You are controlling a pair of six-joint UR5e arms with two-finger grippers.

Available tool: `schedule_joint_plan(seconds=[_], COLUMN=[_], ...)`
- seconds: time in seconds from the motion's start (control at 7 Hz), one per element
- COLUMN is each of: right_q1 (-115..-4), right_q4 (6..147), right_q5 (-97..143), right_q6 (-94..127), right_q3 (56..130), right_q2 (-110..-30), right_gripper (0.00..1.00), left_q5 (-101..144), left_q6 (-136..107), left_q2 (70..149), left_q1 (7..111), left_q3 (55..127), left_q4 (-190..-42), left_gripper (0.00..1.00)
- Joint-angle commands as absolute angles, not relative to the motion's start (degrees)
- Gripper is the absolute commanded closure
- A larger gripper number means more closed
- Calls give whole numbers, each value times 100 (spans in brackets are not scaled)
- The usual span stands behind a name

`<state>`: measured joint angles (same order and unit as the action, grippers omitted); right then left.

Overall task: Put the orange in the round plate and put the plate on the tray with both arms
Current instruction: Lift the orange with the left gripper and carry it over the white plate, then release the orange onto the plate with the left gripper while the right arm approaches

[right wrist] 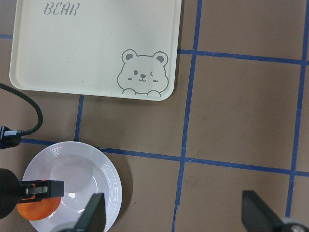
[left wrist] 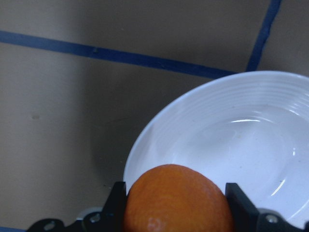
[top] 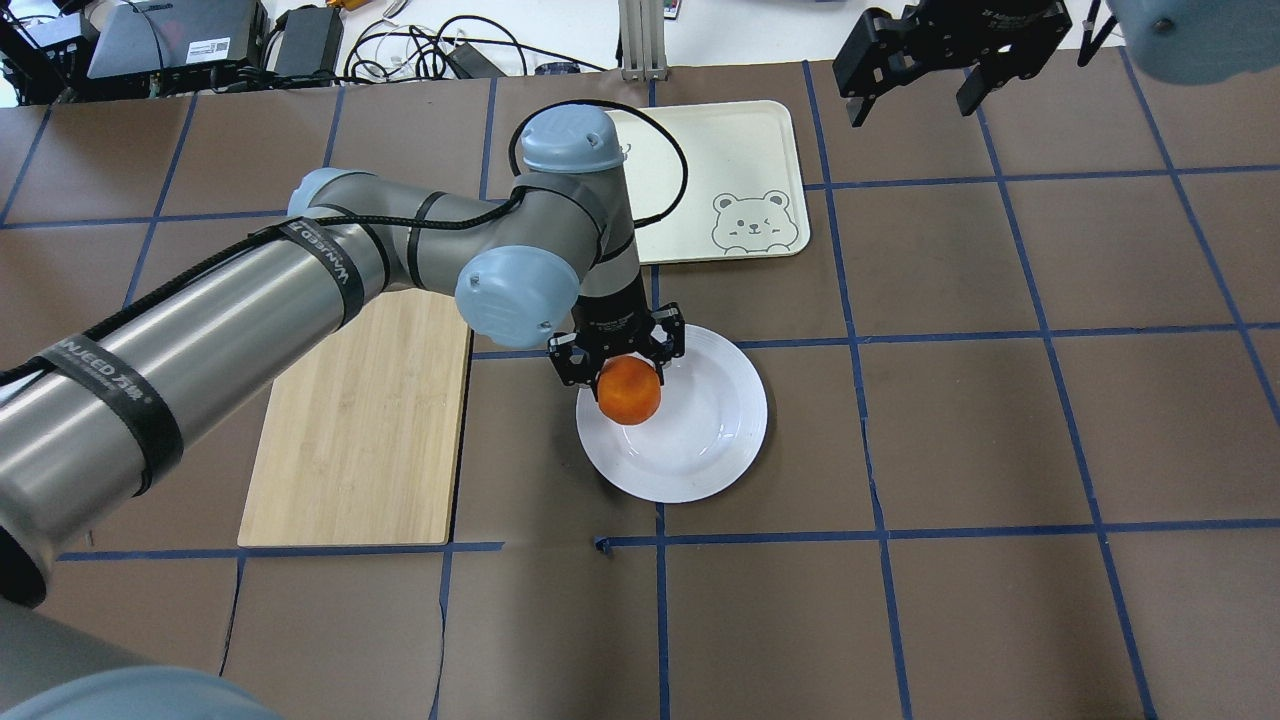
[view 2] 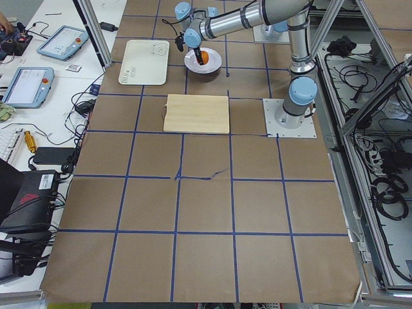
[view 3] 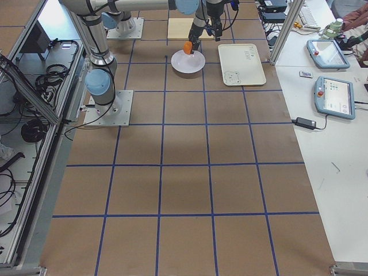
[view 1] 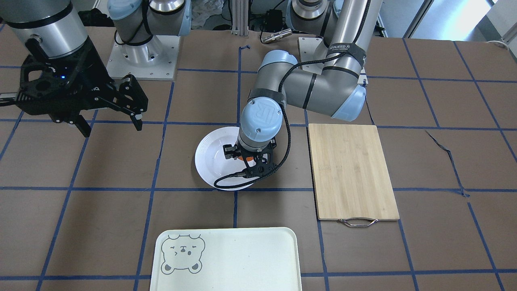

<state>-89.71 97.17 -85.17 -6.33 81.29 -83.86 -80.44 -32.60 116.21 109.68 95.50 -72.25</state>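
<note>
1. The brown table (top: 1000, 450) carries a grid of blue tape (view 1: 121, 188); cables (top: 420, 50) and a tablet (view 3: 335, 96) lie on the benches around it.
2. The left pincer (top: 622, 372) grips the orange (top: 629, 391) over the 10 o'clock rim of the round plate (top: 700, 440).
3. The right pincer (top: 908, 105) hangs open, well apart.
4. Seen from behind the robot, the tray (top: 700, 150) lies at 12 o'clock from the plate.

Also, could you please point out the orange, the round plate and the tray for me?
orange (top: 630, 392), overhead exterior view, centre of its visible skin.
round plate (top: 712, 425), overhead exterior view, bare well.
tray (view 1: 250, 262), exterior front-facing view, bare floor.
</note>
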Motion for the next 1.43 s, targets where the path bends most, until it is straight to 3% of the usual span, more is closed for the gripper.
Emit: schedule_joint_plan(seconds=[0.0, 0.14, 0.29, 0.57, 1.0, 1.29], right_q1=[-8912, -8782, -8606, -8552, -8657, -8797], right_q4=[9729, 9677, 9703, 9616, 10167, 10783], right_q5=[-8526, -8491, -8412, -7836, -6578, -6243], right_q6=[-607, -606, -624, -580, -431, -422], right_q3=[8174, 8183, 8296, 8786, 10216, 11175], right_q2=[-8367, -8367, -8306, -8288, -8332, -8289], right_gripper=[0, 0, 0, 0, 0, 0], left_q5=[-7788, -7831, -7875, -8050, -8426, -8803], left_q6=[-3793, -3779, -3762, -3674, -2010, -1776], left_q2=[11917, 11892, 11700, 11462, 10883, 10426], left_q1=[11057, 11065, 11057, 10847, 9987, 9581], left_q3=[9973, 9984, 9950, 9522, 8581, 8298], left_q4=[-6263, -6162, -6109, -6370, -8458, -8841], left_gripper=[49, 19, 0, 0, 0, 0])
